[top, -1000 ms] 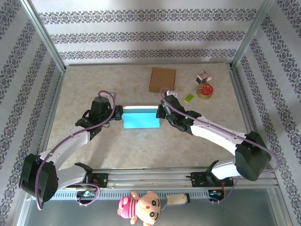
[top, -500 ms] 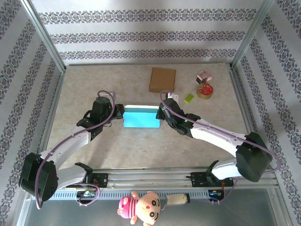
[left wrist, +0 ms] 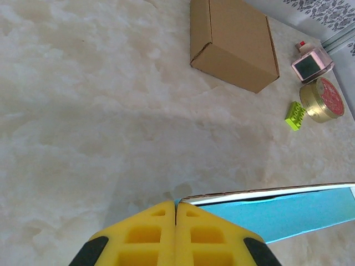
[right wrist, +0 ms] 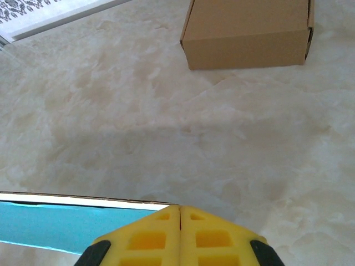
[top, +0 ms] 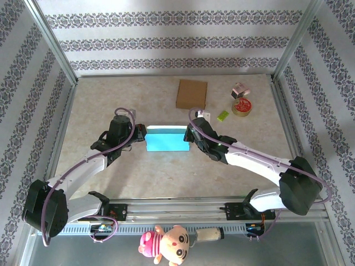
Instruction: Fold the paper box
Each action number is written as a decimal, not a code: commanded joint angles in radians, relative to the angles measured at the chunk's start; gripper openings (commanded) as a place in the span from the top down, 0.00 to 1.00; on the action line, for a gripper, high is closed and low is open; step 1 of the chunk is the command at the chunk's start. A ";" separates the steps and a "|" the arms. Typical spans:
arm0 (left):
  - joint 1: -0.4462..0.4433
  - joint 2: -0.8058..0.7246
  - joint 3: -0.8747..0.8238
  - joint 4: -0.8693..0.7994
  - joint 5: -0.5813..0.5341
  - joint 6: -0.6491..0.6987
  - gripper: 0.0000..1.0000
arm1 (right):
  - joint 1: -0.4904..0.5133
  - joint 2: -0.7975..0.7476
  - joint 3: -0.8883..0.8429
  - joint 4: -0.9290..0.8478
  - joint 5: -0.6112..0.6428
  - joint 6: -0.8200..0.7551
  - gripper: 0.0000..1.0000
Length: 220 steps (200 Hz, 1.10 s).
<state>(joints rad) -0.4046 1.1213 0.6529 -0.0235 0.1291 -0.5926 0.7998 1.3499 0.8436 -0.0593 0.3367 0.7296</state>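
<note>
The blue paper box is held up above the middle of the table, its white-backed rear flap standing up along the far edge. My left gripper is shut at the flap's left end. In the left wrist view the yellow fingertips meet with a sliver of the blue box pinched at their tip. At the flap's right end my right gripper is shut too. In the right wrist view its tips close where the edge of the box runs in.
A closed brown cardboard box sits behind the paper box. To its right are a small pink item, a round red-topped tin and a green piece. A plush doll lies below the front rail.
Both grippers stay shut at the ends of the flap. The right arm has crept slightly right and toward the front, and the box has barely shifted.
</note>
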 commanded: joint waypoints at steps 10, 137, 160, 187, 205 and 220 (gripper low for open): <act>-0.022 -0.026 -0.058 -0.100 0.022 -0.027 1.00 | 0.033 -0.016 -0.063 -0.050 -0.014 -0.015 1.00; -0.021 -0.068 -0.158 -0.186 -0.020 0.084 1.00 | 0.100 -0.032 -0.142 -0.071 0.067 -0.070 1.00; -0.021 -0.078 -0.183 -0.181 -0.006 0.076 1.00 | 0.102 -0.046 -0.155 -0.077 0.073 -0.076 1.00; -0.020 -0.082 -0.227 -0.113 0.063 0.014 1.00 | 0.102 -0.055 -0.169 -0.078 0.056 -0.076 1.00; -0.020 -0.073 -0.249 -0.065 0.113 -0.035 1.00 | 0.104 -0.052 -0.170 -0.078 0.031 -0.061 1.00; -0.021 -0.067 -0.248 -0.066 0.133 -0.056 1.00 | 0.108 -0.052 -0.170 -0.073 0.009 -0.039 1.00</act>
<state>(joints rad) -0.4171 0.9997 0.4805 0.1070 0.1726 -0.5831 0.8883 1.2713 0.7238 0.0162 0.4294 0.6712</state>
